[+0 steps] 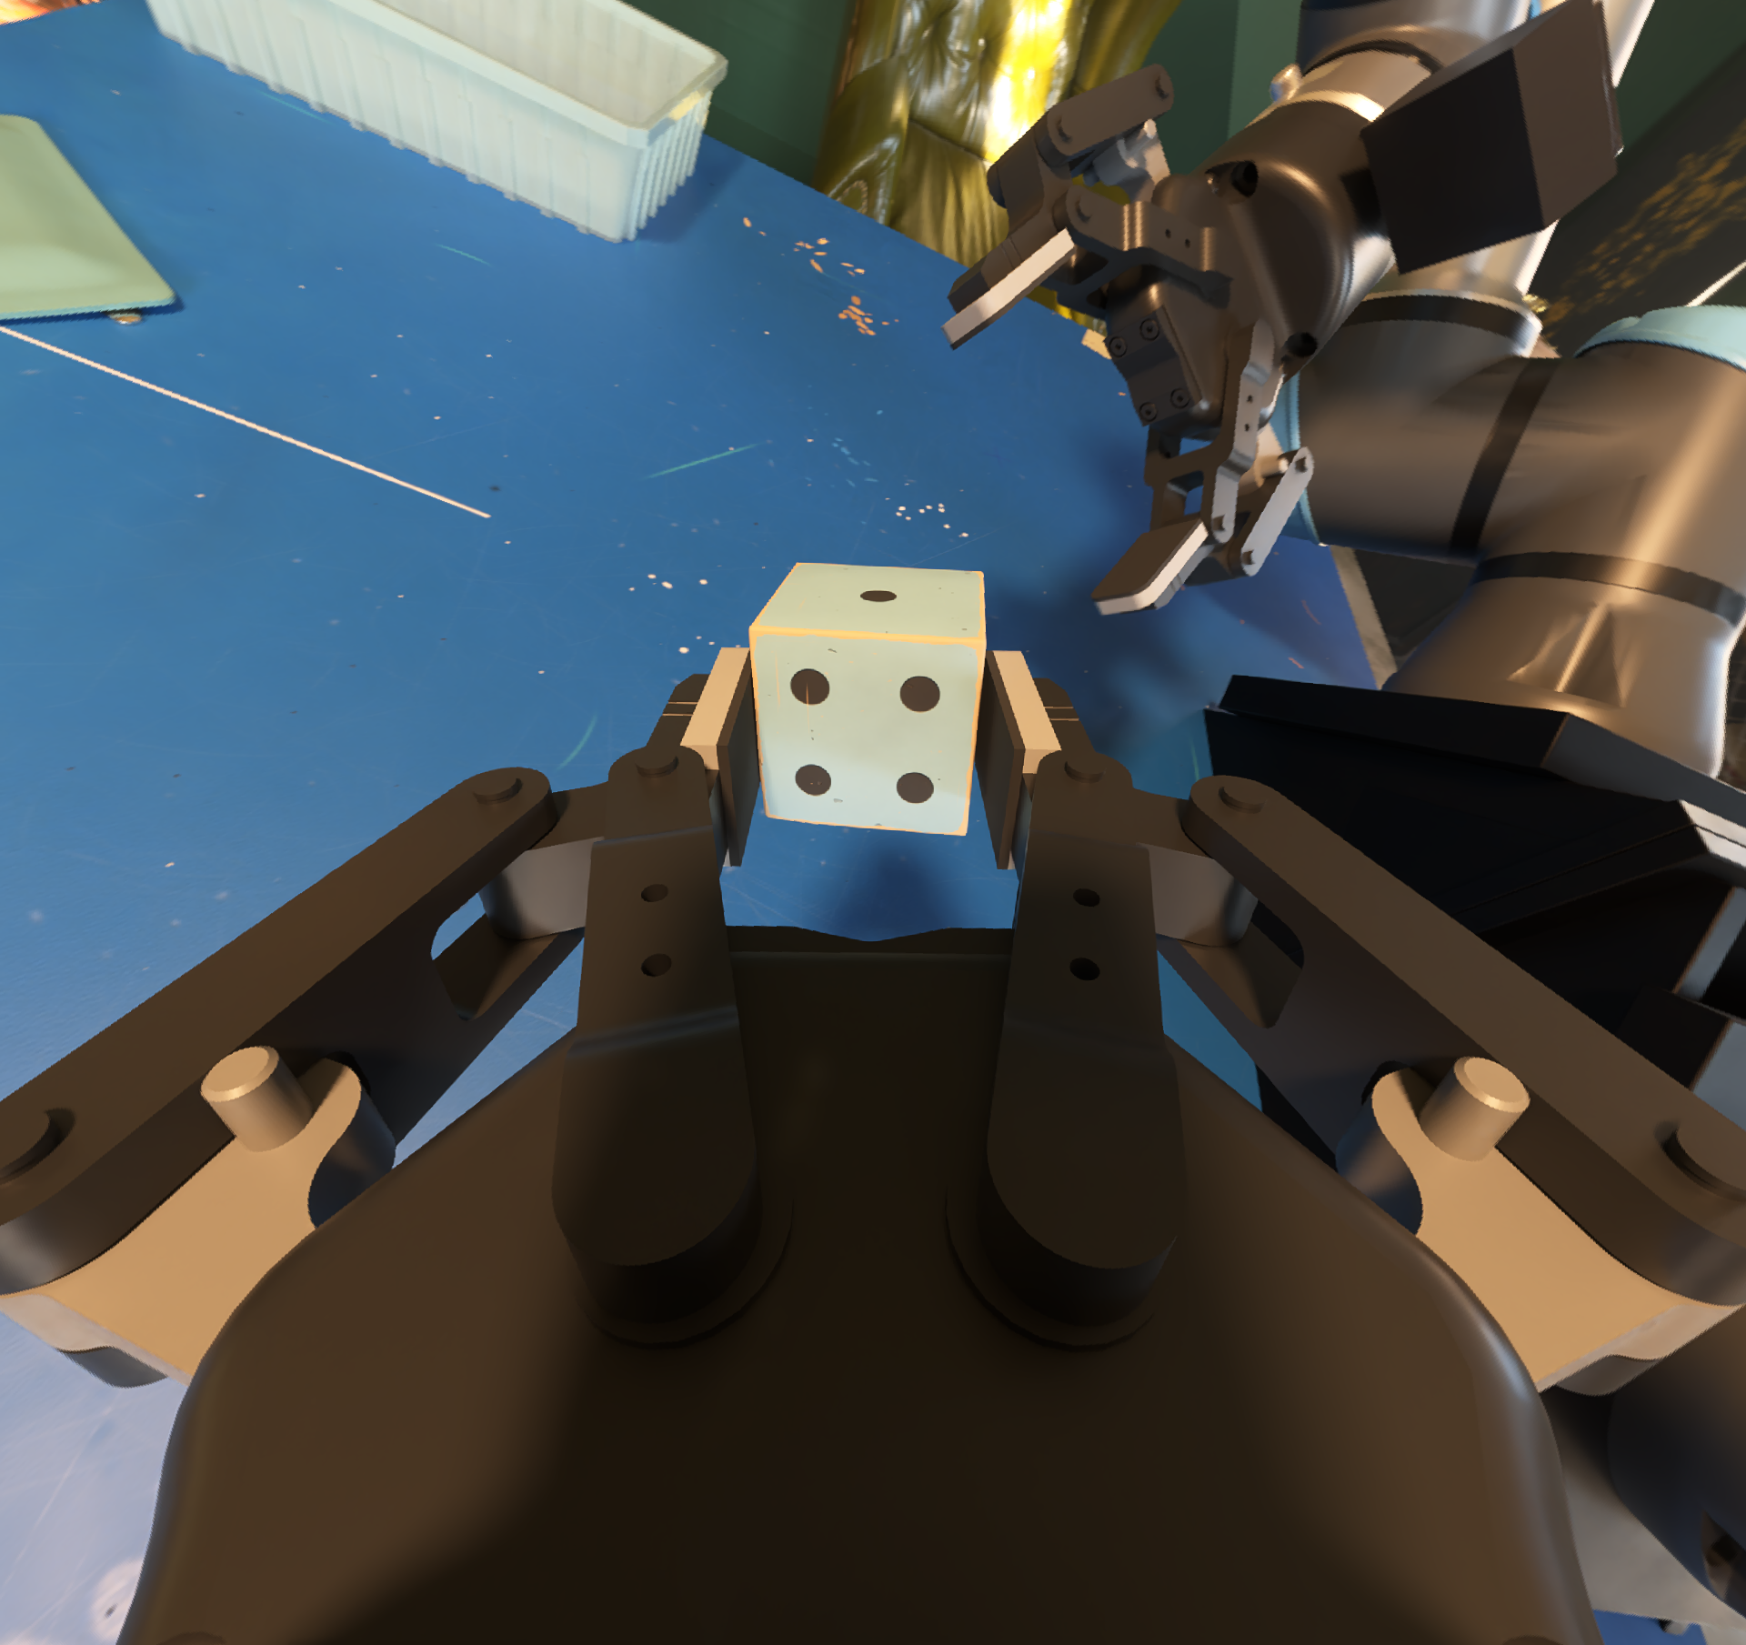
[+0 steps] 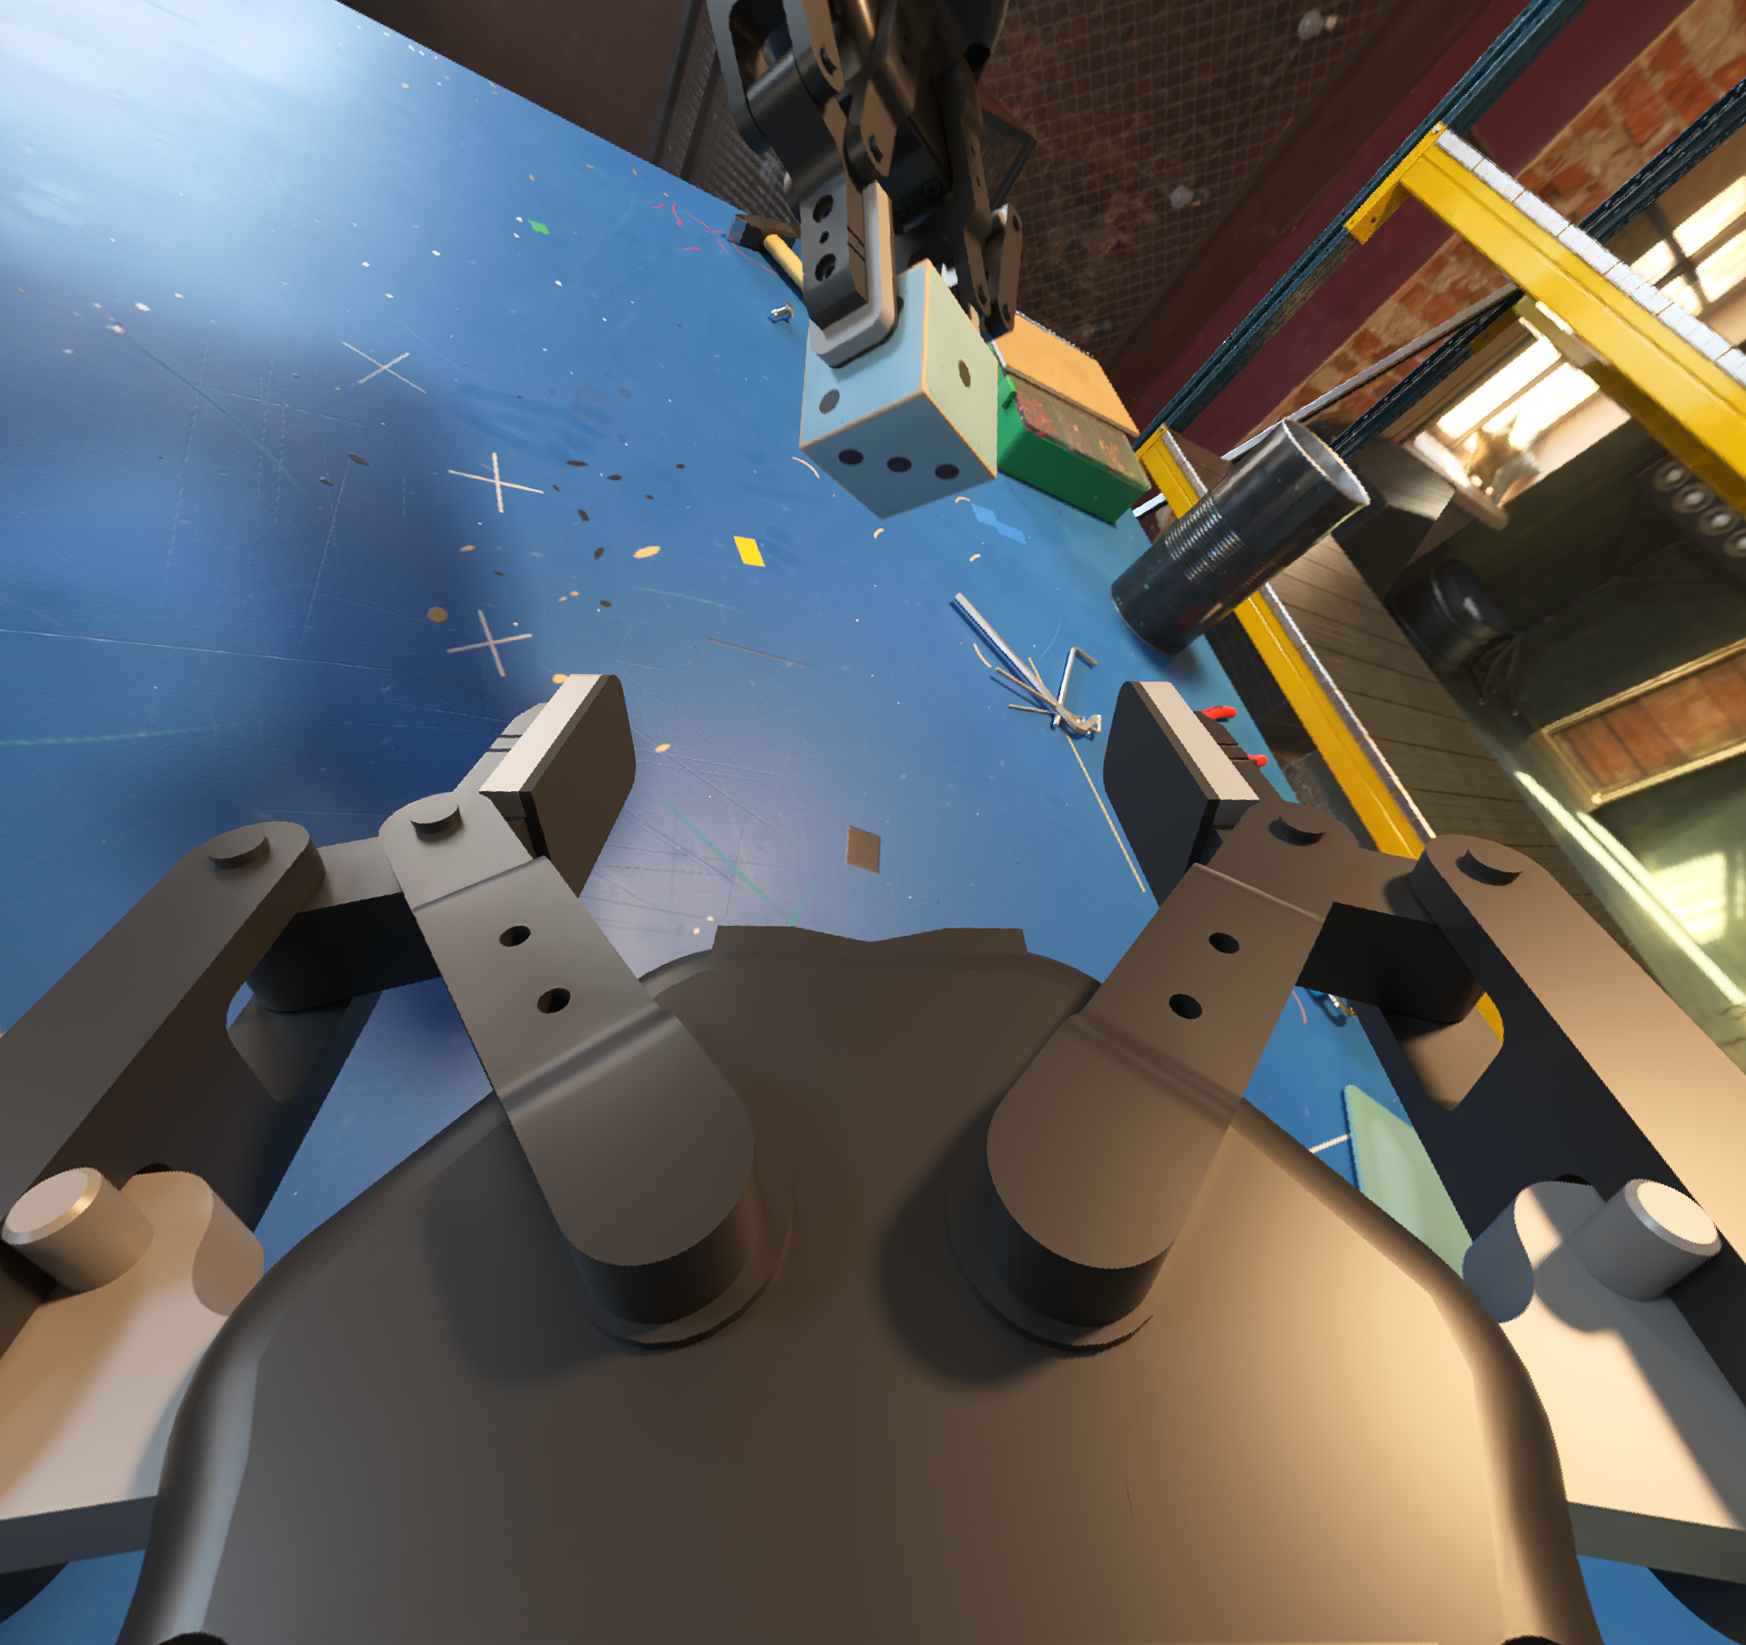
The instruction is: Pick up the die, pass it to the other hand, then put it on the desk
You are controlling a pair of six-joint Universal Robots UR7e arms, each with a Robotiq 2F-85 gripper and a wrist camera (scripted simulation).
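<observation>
A white die (image 1: 867, 707) with black pips is clamped between my left gripper's (image 1: 867, 730) two pads and held above the blue desk (image 1: 378, 560). Its four-pip face points at the camera. My right gripper (image 1: 1058, 456) is open and empty, to the upper right of the die and apart from it. In the right wrist view the die (image 2: 898, 409) hangs ahead in the left gripper's fingers (image 2: 850, 305), well beyond my open right gripper (image 2: 869, 749).
A white ribbed bin (image 1: 425, 60) stands at the desk's far side and a pale green board (image 1: 66, 230) lies at the left. A green box (image 2: 1068, 447), a dark cylinder (image 2: 1238, 532) and several hex keys (image 2: 1039, 674) lie near the desk edge with the yellow rail (image 2: 1294, 655).
</observation>
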